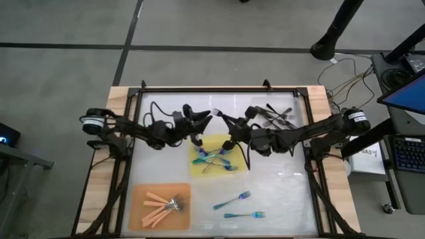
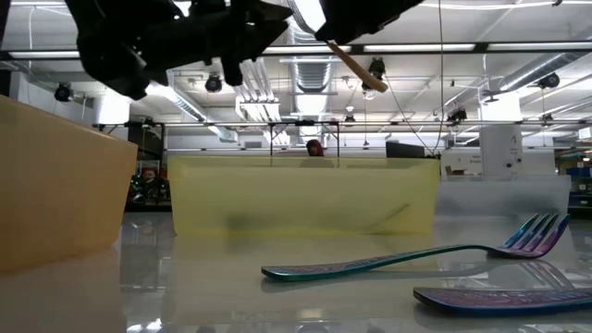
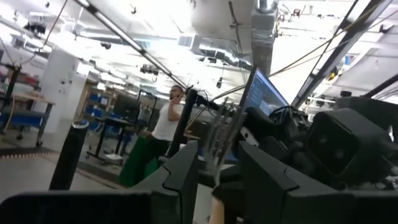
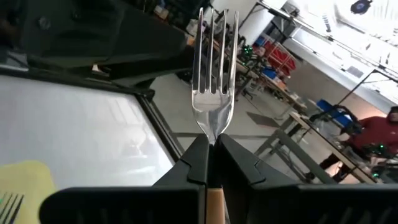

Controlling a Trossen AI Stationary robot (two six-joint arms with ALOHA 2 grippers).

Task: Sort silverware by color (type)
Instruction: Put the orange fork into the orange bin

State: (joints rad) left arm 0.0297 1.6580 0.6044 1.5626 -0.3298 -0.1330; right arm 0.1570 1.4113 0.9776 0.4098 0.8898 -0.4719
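High view: both grippers meet above the yellow mat [image 1: 229, 142] at frame centre, the right gripper [image 1: 223, 119] pinching an orange-handled fork [image 1: 217, 114]; the left gripper [image 1: 207, 118] has fingers spread. Right wrist view: fingers pressed together on the fork's neck, tines up at top centre. Low view: two blue-teal forks [image 2: 407, 260] lie at lower right.

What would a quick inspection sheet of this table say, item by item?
Surface: white table in a black frame.
Job's things: orange forks on the orange mat; blue forks on the yellow mat; two more blue forks loose; dark forks at the far right.
Clutter: nothing seen.
Grippers: right gripper shut on an orange-handled fork above the yellow mat; left gripper facing it, jaws part open just short of the fork's head.
Cables: wires on the floor.
Surroundings: workshop, a person standing far off.
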